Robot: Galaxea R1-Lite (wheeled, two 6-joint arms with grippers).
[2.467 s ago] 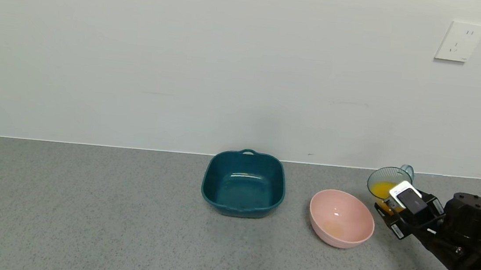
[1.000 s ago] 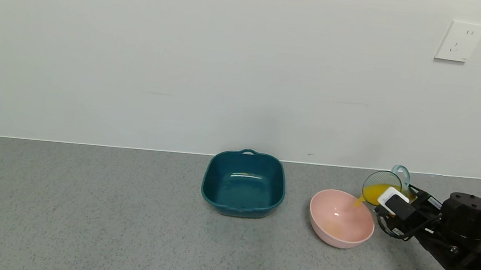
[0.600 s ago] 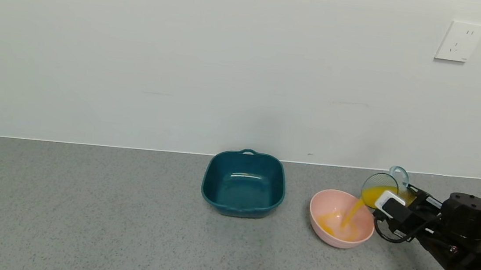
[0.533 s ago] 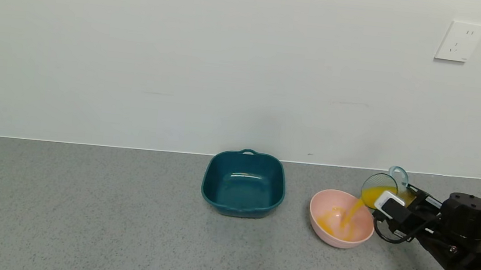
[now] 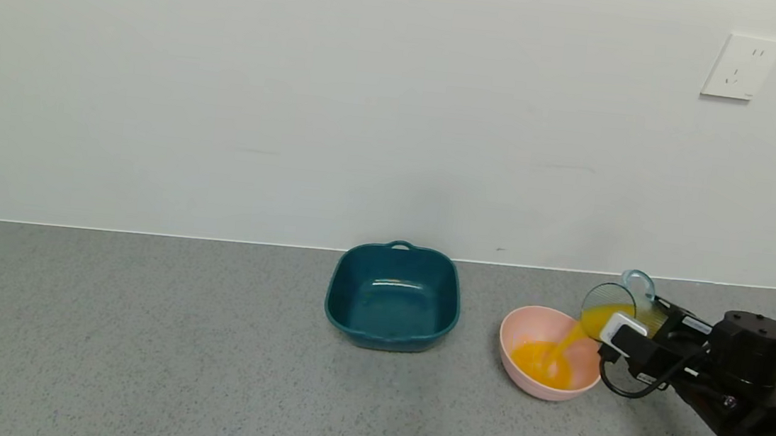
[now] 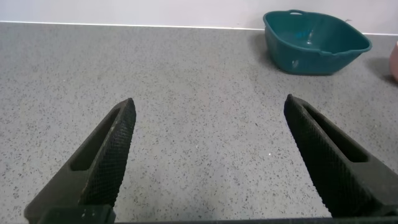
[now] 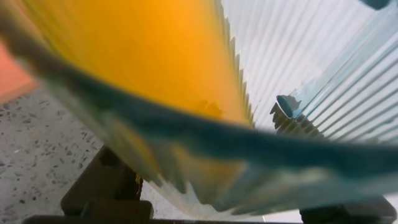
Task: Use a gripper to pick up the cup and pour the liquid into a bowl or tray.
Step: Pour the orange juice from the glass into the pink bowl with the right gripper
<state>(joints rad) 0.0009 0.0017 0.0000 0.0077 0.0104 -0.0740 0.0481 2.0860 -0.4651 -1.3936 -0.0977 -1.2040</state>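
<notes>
Pouring is in progress, less than half done.

The right gripper (image 5: 627,325), its jaws closed around the cup (image 5: 618,306), tips it over the rim of the pink bowl (image 5: 520,321) on the table (image 5: 133,350); the liquid (image 5: 543,363) now pools deeper than a moment ago, and some remains in the cup. The left gripper (image 6: 208,158) rests idle, jaws wide. Farther back, the teal tray (image 5: 393,295) holds nothing.

Plain pale grey-white wall (image 5: 300,95), 1 white wall socket (image 5: 741,67) upper right, speckled grey stone-like countertop (image 5: 134,336) below.
</notes>
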